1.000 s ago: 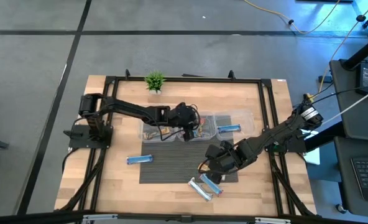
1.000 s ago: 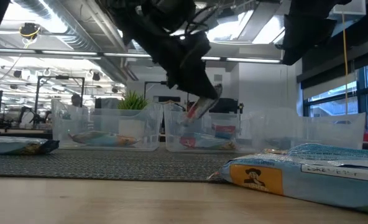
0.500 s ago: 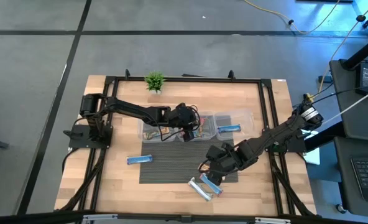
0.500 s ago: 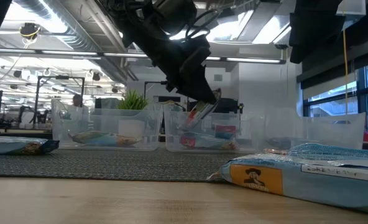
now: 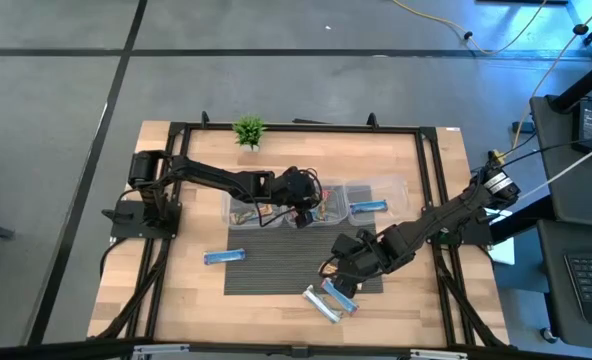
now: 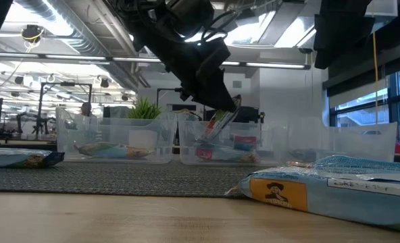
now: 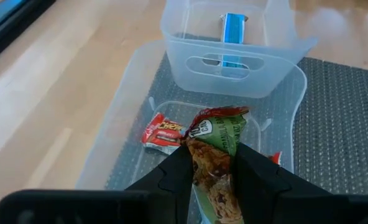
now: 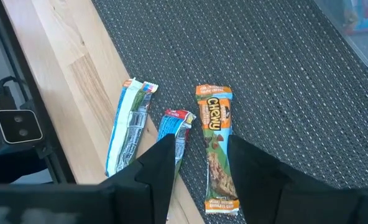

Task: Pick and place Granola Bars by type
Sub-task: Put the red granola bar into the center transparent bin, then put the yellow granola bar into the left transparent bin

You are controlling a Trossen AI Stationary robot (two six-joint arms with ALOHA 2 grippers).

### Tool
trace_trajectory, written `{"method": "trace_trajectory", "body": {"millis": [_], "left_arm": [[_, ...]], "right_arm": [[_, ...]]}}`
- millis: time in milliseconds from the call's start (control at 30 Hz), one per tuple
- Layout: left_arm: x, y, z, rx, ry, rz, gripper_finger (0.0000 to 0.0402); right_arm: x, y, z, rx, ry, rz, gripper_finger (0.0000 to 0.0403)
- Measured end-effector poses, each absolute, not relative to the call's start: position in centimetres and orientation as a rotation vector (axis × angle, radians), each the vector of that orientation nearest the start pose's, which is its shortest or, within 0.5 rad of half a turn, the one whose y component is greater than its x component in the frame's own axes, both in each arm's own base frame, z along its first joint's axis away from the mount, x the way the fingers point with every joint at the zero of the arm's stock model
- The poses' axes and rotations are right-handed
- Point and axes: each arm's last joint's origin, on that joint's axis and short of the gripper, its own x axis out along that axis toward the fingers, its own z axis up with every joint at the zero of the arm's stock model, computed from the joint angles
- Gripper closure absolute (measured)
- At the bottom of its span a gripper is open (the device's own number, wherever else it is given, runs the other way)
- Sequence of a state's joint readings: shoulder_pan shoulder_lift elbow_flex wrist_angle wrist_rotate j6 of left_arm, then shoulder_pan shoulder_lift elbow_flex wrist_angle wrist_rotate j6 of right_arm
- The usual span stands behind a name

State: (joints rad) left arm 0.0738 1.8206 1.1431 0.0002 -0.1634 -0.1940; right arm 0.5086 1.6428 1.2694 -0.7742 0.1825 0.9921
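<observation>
Half a bar (image 7: 216,163) behind left gripper (image 7: 212,167)

You've got a green-and-red multicoloured bar (image 7: 216,146) pinched near its upper end, tilted, hanging over the middle bin. Below it in that bin lies a red Chewy bar (image 7: 161,132), flat. At three o'clock from there, a blue bar (image 5: 368,207) lies flat in the right bin. A lone blue bar (image 5: 223,256) rests on the wood around eight o'clock. Down at five o'clock, three lie side by side: silvery-white (image 8: 127,127), blue (image 8: 173,133) and orange Chewy (image 8: 217,147).
</observation>
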Motion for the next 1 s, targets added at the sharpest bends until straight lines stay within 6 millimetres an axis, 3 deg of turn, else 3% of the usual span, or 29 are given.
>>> {"method": "trace_trajectory", "body": {"millis": [233,533,767,1000], "left_arm": [[38.8,3.3,19.2,-0.159,0.652,0.288,0.0291],[38.6,3.2,19.7,-0.188,0.65,0.265,0.0213],[37.3,2.0,24.0,-0.177,0.541,0.148,0.0194],[35.1,-1.2,28.0,-0.175,0.471,0.061,0.0194]], "right_arm": [[28.9,15.5,24.6,0.496,1.097,-0.262,0.0253],[28.3,16.3,24.5,0.467,1.121,-0.248,0.0253],[27.4,17.7,24.5,0.338,1.076,-0.22,0.0241],[27.1,18.1,24.5,0.283,1.043,-0.231,0.0152]]}}
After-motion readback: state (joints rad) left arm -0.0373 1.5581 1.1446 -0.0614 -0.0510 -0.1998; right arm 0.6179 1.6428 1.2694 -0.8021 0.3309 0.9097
